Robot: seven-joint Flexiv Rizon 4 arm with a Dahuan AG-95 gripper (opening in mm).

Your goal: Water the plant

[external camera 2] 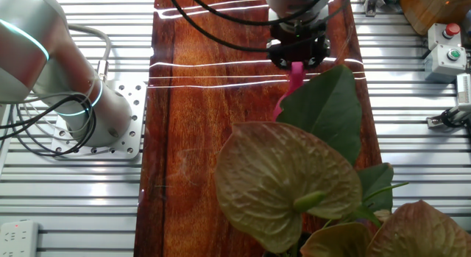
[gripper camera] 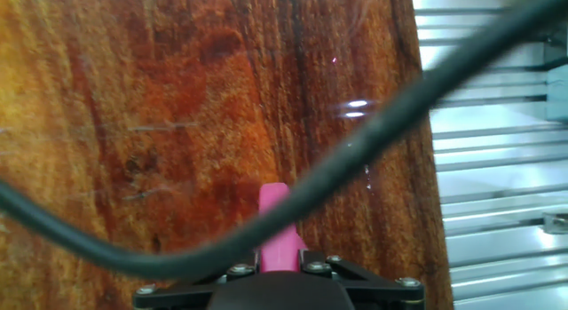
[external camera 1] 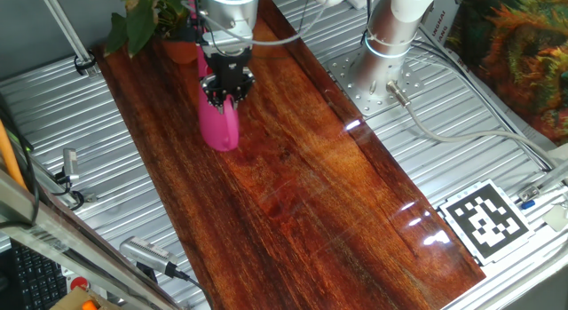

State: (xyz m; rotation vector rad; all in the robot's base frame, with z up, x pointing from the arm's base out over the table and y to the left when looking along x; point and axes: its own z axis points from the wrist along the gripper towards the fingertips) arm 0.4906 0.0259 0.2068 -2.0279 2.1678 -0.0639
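Jaws clenched on pink watering can (external camera 1: 220,123) handle, gripper (external camera 1: 227,88) above wooden desk (external camera 1: 302,194). Plant (external camera 1: 146,17) in terracotta pot (external camera 1: 182,51) just beside, at desk's far end.

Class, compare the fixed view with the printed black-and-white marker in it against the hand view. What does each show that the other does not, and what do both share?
Only the fixed view with the marker shows the pink watering can's whole body standing on the wooden board, the plant in its orange pot behind it, the arm's base and the marker. Only the hand view shows a dark cable crossing close to the lens. Both show the gripper at the can's top, a pink part of the can and the reddish wood; neither makes clear how the jaws stand.
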